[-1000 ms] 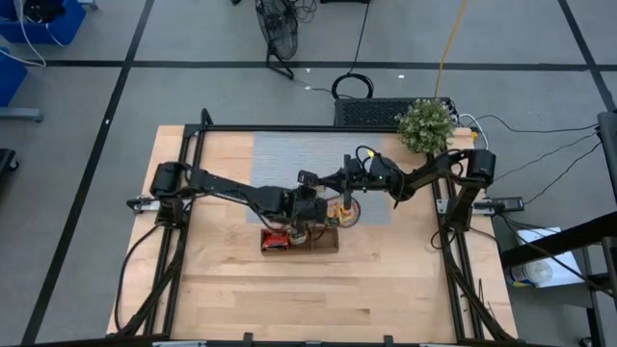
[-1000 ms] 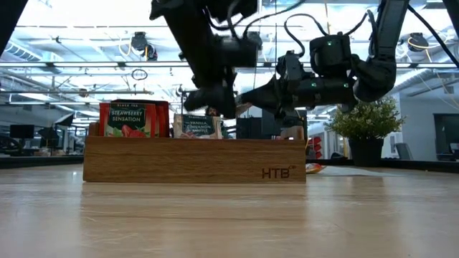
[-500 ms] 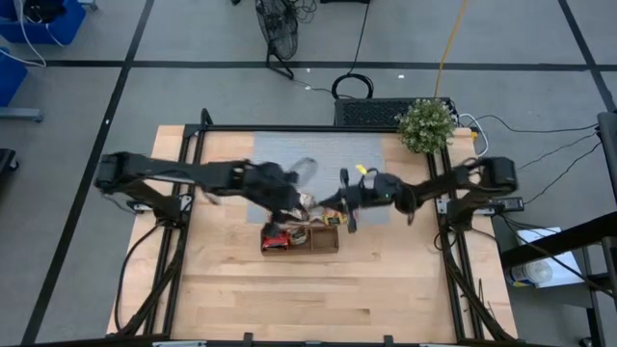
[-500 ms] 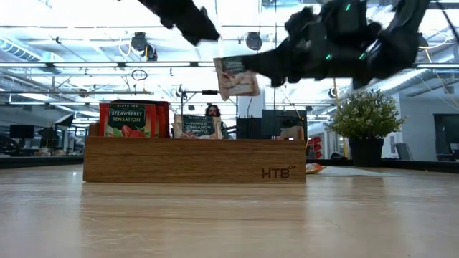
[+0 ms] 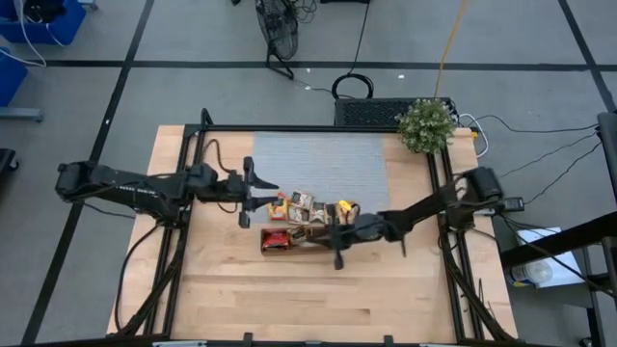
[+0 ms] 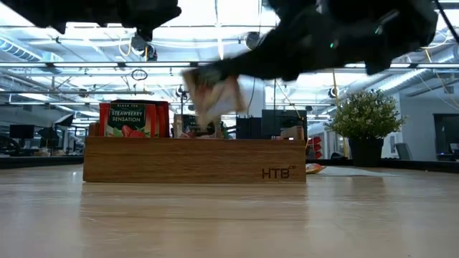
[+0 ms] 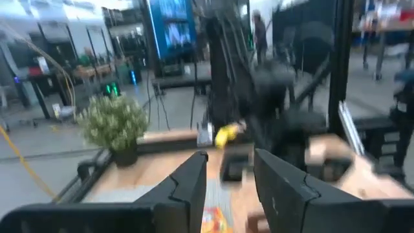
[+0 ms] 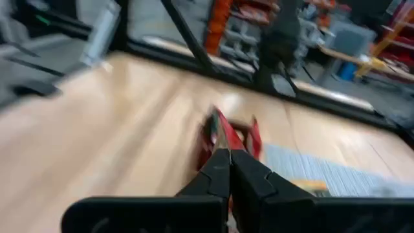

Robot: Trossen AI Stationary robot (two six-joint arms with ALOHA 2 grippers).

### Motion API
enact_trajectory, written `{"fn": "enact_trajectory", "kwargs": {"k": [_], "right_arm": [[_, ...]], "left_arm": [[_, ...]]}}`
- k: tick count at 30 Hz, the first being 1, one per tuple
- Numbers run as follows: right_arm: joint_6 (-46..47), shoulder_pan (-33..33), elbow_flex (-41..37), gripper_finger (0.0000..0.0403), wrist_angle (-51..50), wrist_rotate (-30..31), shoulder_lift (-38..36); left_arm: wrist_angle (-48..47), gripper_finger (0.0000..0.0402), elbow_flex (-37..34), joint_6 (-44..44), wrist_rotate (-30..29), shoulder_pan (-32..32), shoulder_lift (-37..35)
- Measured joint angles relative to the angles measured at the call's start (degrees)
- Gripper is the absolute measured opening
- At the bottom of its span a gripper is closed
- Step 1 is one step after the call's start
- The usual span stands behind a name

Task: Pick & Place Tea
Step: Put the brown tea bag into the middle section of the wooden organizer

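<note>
Right hand (image 5: pixel 329 234) pinches a pale tea packet (image 6: pixel 213 97) above the tray (image 6: pixel 193 159); left hand (image 7: pixel 228 188) gapes empty.

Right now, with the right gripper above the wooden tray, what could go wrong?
1. The right gripper holds a pale tea packet above the wooden tray; the packet may slip or land outside a compartment.
2. Loose packets lie on the grey mat just behind the tray. The right arm passes close to them and might sweep them aside.
The left gripper waits open, off to the left.
</note>
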Motion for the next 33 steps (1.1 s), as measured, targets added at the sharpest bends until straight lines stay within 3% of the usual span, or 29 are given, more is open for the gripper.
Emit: {"fn": "enact_trajectory", "kwargs": {"k": [2, 8, 15, 26, 29, 33], "right_arm": [[0.0, -0.07, 1.88, 0.0, 1.71, 1.91, 4.17], [-0.39, -0.04, 6.91, 0.0, 4.99, 3.19, 11.74], [-4.36, 0.92, 7.15, 0.0, 2.87, 12.17, 12.82], [-4.37, 1.54, 7.15, 0.0003, 1.45, 12.63, 12.82], [-4.9, 1.51, 7.13, 0.0025, 0.84, 12.62, 12.82], [-7.19, 1.46, 7.13, 0.0086, 1.66, 12.91, 12.61]], "left_arm": [[4.36, 0.0134, -2.02, -0.94, -0.04, 0.0, -0.03], [6.04, 0.0134, -4.87, -4.71, -0.03, -0.23, 0.38], [3.07, 0.0134, -4.91, -5.97, 0.6, -1.39, 0.43], [2.82, 0.0134, -4.91, -4.39, 0.47, -1.88, 0.43], [1.91, 0.0134, -4.91, -4.16, 0.47, -1.88, 0.43], [1.68, 0.0134, -4.91, -4.12, 0.47, -1.9, 0.43]]}}
